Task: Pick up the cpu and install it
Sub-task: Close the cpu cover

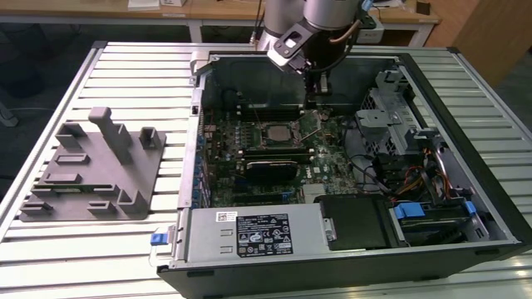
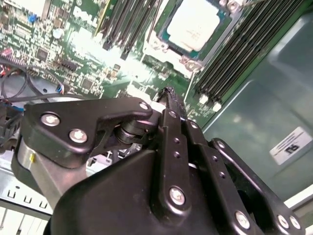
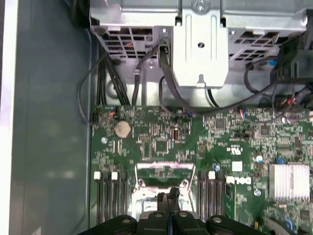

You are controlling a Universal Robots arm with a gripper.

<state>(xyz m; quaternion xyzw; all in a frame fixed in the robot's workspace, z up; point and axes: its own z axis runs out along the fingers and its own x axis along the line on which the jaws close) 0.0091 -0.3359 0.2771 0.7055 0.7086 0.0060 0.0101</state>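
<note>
Progress: cpu [image 2: 195, 23] lies flat in the socket [image 2: 157, 45] and looks placed. The hold-down frame [image 3: 165, 171] seems raised, so clamping is not yet done.
Gripper: gripper [image 3: 169, 197] hangs near the socket, fingers pressed together and holding nothing.
Case: open case [image 1: 196, 174] holds the circuit board [image 3: 234, 132], the power supply [image 1: 253, 233] and cables.

cpu [image 2: 195, 22] in socket [image 2: 157, 44] | end effector [image 2: 171, 95] closed, empty | over motherboard [image 2: 83, 63]
</note>
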